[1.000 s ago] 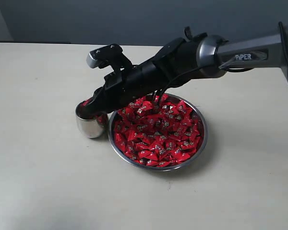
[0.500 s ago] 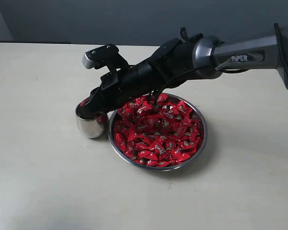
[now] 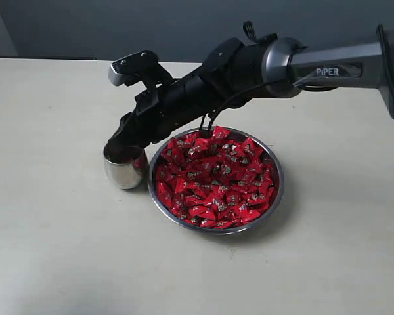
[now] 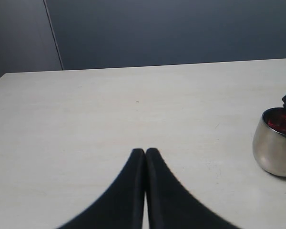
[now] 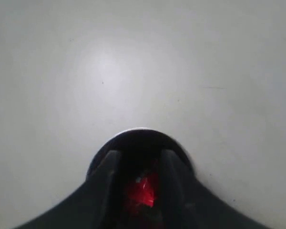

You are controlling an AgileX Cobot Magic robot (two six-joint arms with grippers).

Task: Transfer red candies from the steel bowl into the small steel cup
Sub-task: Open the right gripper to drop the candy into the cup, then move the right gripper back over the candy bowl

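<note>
Pale tabletop [image 3: 65, 262] is running bare across the near foreground. Next back, a bowl [image 3: 211, 229] is sitting mid-table, heaped with red candies [image 3: 213, 180]. A cup [image 3: 123, 172] is standing upright just beside the bowl's left rim; I cannot tell if they are touching. The right gripper [image 3: 120, 139] is hovering just over the cup mouth, its arm reaching across above the bowl. In the right wrist view its fingers [image 5: 109, 167] are standing apart, with a red wrapper showing between them down in the cup. It looks dropped, not pinched, so I am reading the gripper as released. The left gripper [image 4: 145, 151] is idling well apart from the cup, fingers pressed together on nothing. A dark wall [image 3: 184, 26] is closing off the back.

Step, as I am judging it: drop-off at the cup. The next move is calling for rising clear of the cup rim without knocking it, swinging over the bowl, and pinching one candy off the slippery, packed heap.

Counting: one bowl, one cup, two grippers. Candies in the bowl are too many to count, dozens. At least one is showing in the cup.
</note>
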